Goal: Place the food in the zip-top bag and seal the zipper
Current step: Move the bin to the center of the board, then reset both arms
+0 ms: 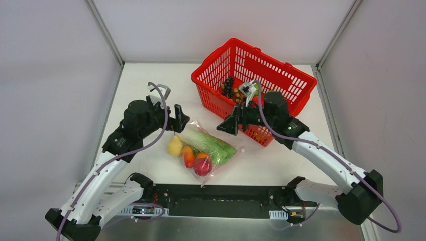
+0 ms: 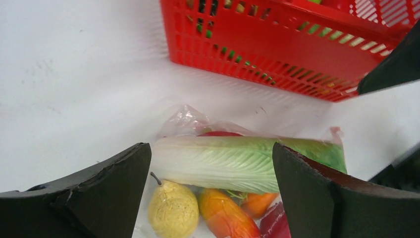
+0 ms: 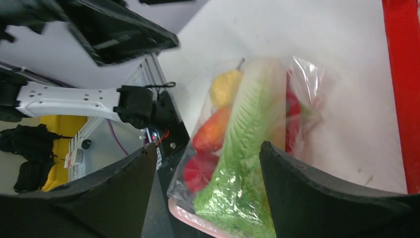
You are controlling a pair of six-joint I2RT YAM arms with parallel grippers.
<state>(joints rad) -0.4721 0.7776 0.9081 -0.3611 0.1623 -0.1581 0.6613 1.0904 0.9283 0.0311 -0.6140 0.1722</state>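
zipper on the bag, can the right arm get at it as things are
Probably yes: the zipper lies well below the open right gripper, and the right wrist view shows nothing between them.

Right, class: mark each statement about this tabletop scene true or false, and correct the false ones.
1. The cabbage lies inside the zip-top bag. True.
2. The left end effector is shut on the bag. False: it is open and holds nothing.
3. The red basket is empty. False: dark grapes and other items lie in it.
4. In the top view, the basket sits above and right of the bag. True.
5. The right end effector grips the pear. False: it is open and empty; the pear lies beside the cabbage.
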